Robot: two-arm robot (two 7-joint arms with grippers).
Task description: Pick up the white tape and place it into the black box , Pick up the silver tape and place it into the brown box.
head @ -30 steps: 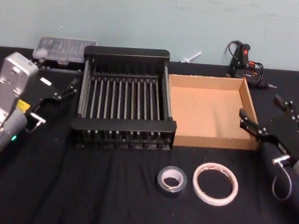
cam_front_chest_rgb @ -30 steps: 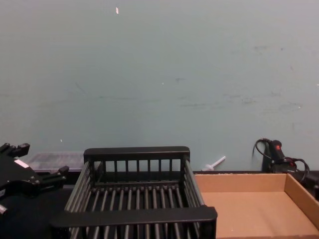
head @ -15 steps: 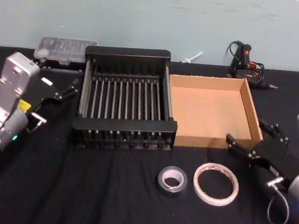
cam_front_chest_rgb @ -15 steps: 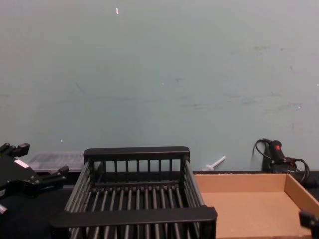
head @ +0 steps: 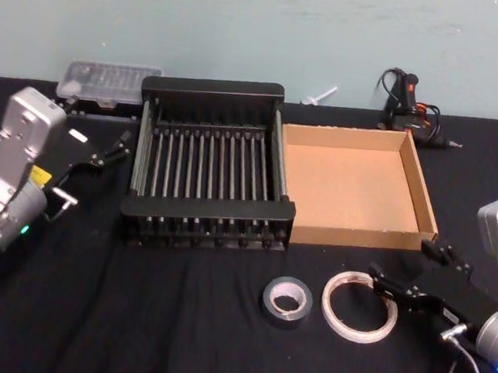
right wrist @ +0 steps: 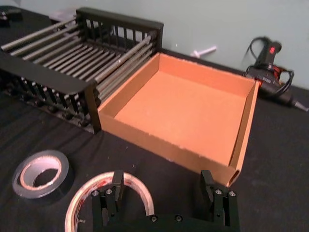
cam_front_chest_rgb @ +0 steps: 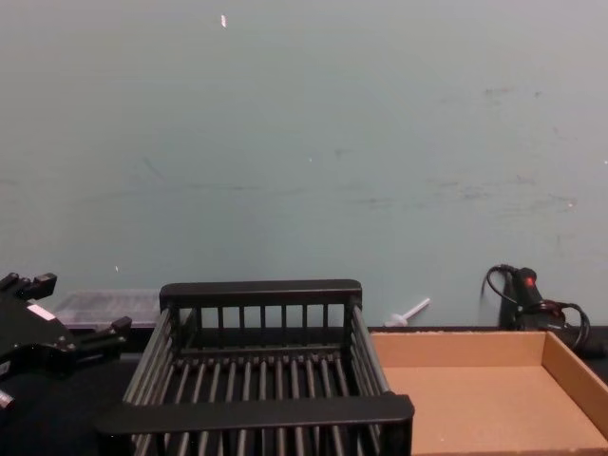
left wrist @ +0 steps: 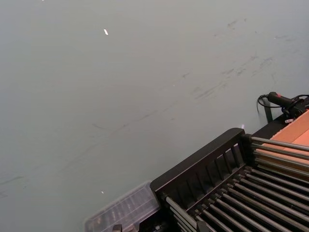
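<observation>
The white tape [head: 358, 305] lies flat on the black cloth in front of the brown box [head: 359, 238]. The silver tape [head: 285, 301] lies just left of it. My right gripper [head: 400, 263] is open and hovers at the white tape's right far edge. In the right wrist view one of its fingers [right wrist: 116, 186] stands over the white tape [right wrist: 77, 203], and the silver tape [right wrist: 24, 169] lies beside that. The black box [head: 207, 209] stands left of the brown box. My left gripper [head: 110, 148] is open, holds nothing and is parked left of the black box.
A clear plastic case [head: 109, 80], a small white stick [head: 318, 94] and a glue gun with cable [head: 407, 100] lie along the back wall. The chest view shows the black box [cam_front_chest_rgb: 256, 410], the brown box [cam_front_chest_rgb: 456, 347] and my left gripper [cam_front_chest_rgb: 81, 304].
My right gripper has come down and leftward from beside the brown box to the white tape's edge. The left arm and both tapes have not moved.
</observation>
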